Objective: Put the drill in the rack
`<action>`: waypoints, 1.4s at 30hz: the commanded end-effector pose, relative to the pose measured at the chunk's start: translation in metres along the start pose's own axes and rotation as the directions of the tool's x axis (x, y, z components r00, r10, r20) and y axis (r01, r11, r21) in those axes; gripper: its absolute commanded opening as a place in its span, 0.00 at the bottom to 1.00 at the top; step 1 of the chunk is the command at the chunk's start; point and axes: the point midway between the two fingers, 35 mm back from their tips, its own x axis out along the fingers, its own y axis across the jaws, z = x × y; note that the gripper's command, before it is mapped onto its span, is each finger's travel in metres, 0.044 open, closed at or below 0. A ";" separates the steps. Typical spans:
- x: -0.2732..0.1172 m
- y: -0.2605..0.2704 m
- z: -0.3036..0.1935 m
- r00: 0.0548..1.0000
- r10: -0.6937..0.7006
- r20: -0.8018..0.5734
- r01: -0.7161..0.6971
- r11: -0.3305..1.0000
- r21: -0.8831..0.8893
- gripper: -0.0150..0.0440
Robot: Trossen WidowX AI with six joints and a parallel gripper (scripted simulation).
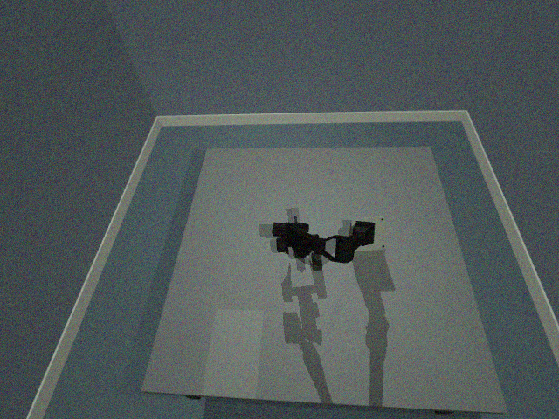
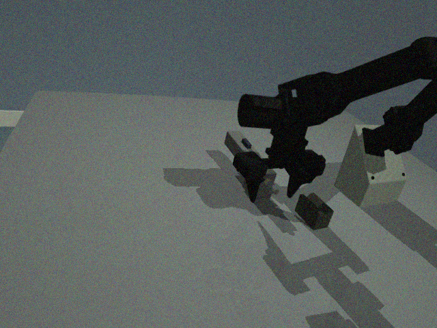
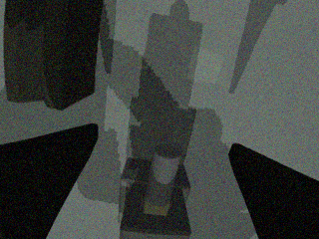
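The holder, a long grey beam (image 1: 293, 211) (image 2: 231, 141) on a block, is partly hidden by the arm in the top and exterior views. A small dark key (image 2: 246, 143) sits on top of the beam. The drill, seen as a pale round stub (image 2: 275, 189) (image 3: 165, 169), sticks out of the holder's near end. My gripper (image 2: 272, 197) (image 3: 166, 141) is wide open and empty, pointing down around the drill's end, with one finger on each side in the wrist view. The rack, a dark grooved block (image 1: 317, 262) (image 2: 314, 212) (image 3: 50, 55), stands apart beside the gripper.
A pale wedge-shaped base (image 2: 386, 192) carries the arm at the right. The grey table top (image 1: 342, 175) (image 2: 106, 247) carries long arm shadows. A pale rail (image 1: 315, 118) surrounds the table in the top view.
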 end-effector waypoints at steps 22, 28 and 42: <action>0.009 0.001 -0.002 1.000 0.001 0.001 -0.001 1.000 0.001 0.32; 0.009 0.001 -0.002 1.000 0.001 0.001 -0.001 1.000 0.001 0.25; 0.010 0.001 0.016 1.000 0.003 0.005 -0.003 1.000 0.008 0.25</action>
